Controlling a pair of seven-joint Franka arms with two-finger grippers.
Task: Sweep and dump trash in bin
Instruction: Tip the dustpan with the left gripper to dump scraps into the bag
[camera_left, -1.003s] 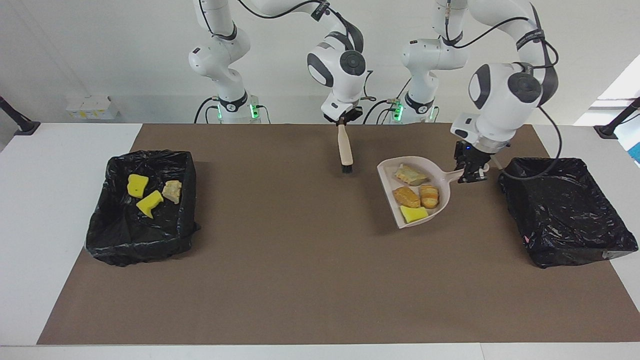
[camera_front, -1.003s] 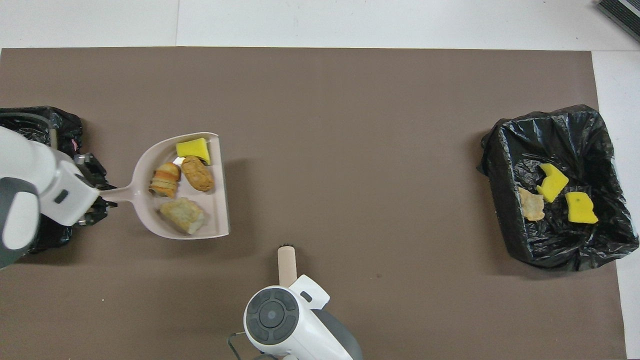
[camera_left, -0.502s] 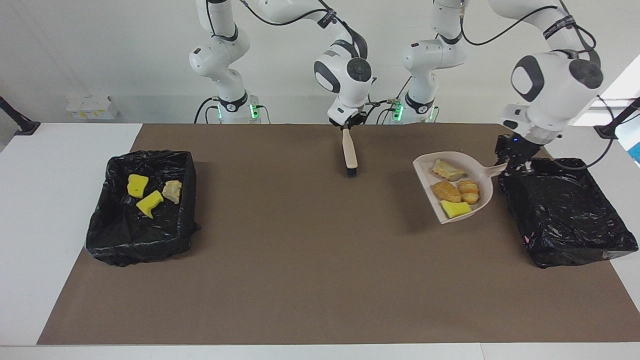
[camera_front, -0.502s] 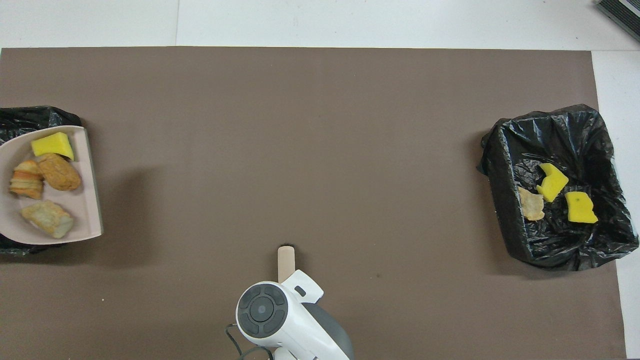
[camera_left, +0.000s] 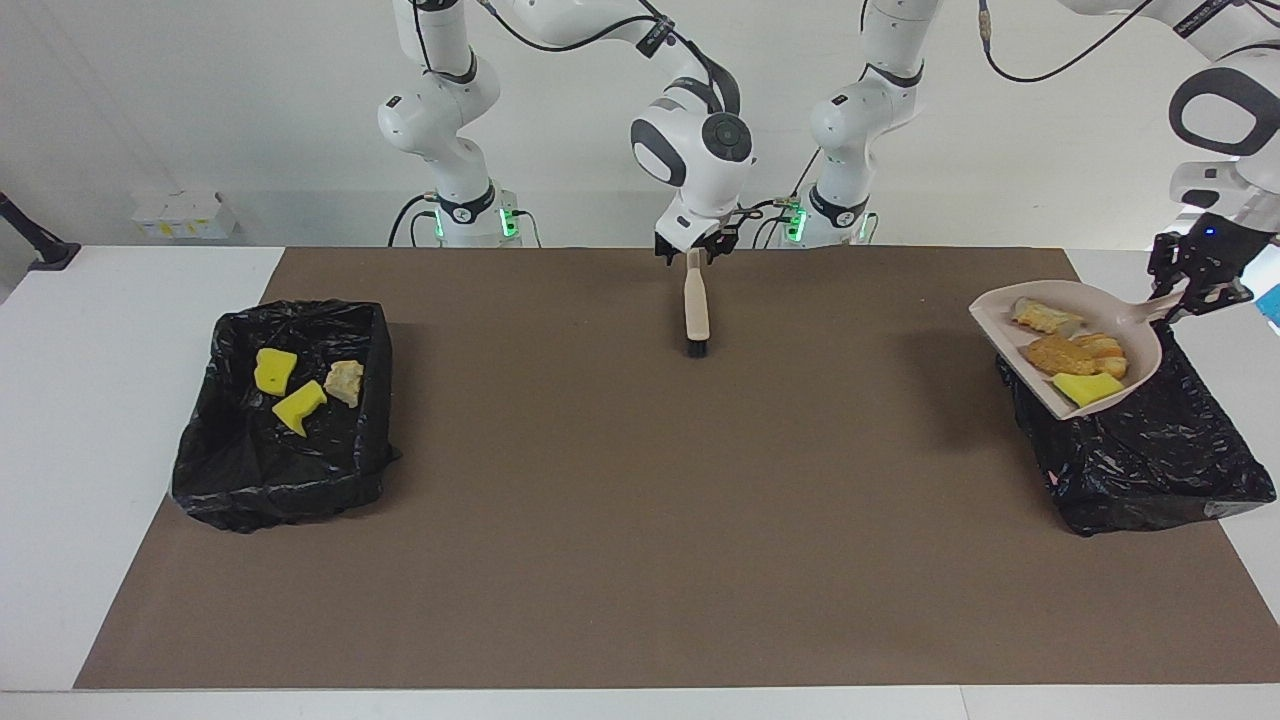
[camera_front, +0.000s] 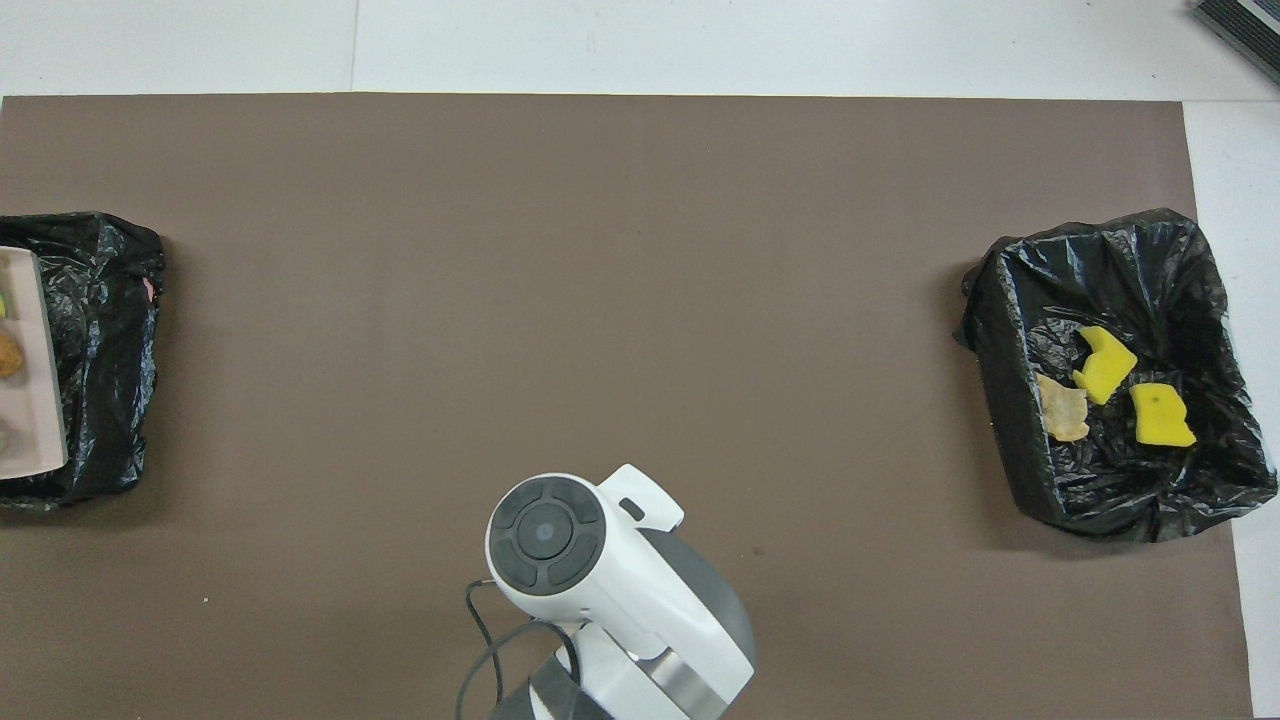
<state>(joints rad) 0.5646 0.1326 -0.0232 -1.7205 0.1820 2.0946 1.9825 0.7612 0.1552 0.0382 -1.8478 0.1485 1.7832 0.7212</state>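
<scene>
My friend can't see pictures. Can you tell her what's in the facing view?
The left tool holds a dustpan of four scraps over a black bin. The right tool is above a brush lying on the mat. Another bin holds three scraps.

A brown mat (camera_front: 640, 300) covers most of the table, white tabletop (camera_front: 700, 45) showing along its edge farthest from the robots; at the right arm's end a bin lined with a black bag (camera_front: 1015, 330) sits on the mat, holding two bright yellow sponge chunks (camera_front: 1104, 364) (camera_front: 1160, 415) and, touching the first, a tan pastry scrap (camera_front: 1062, 408); at the left arm's end a second black-bagged bin (camera_front: 105, 330) is cut off by the frame edge, with the beige dustpan (camera_front: 35, 390) over it, only its straight lip and slivers of its load visible; one arm's white wrist housing (camera_front: 600, 570) rises from the robots' side over the mat's middle, hiding whatever lies under it.
</scene>
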